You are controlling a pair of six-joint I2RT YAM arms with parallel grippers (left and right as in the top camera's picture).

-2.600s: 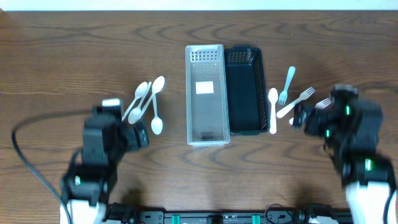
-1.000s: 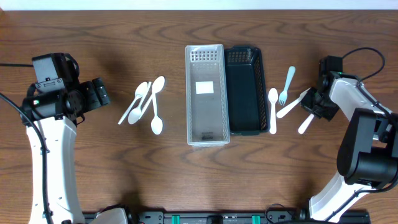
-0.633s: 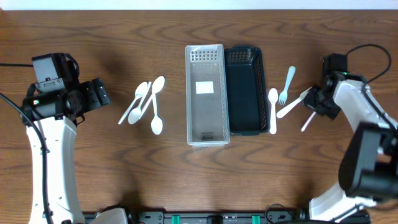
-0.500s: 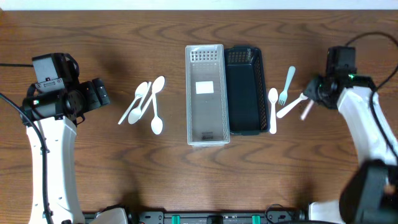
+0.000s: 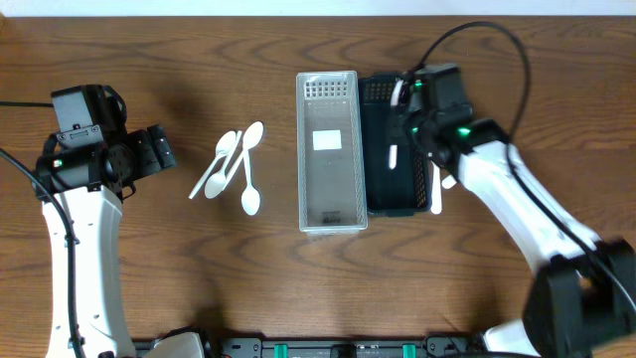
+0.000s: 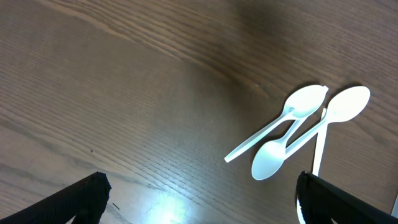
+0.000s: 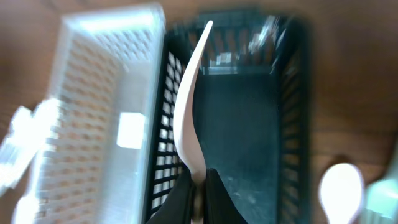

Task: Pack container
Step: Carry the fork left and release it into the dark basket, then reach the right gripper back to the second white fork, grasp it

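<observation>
White utensil (image 7: 186,106), thin plastic, looks featherlight, slightly springy and slick. I'd pinch it on the flat handle, which is where the right claw (image 7: 198,186) is clamped on it, near the middle. It hangs over the black basket (image 7: 249,118), its long axis running along the basket's length and one free tip pointing to the basket's far end.

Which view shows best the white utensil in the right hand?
Right wrist: the white utensil runs up the frame, pinched by the right hand over the black basket. Overhead shows only small white bits; left wrist, none.
</observation>
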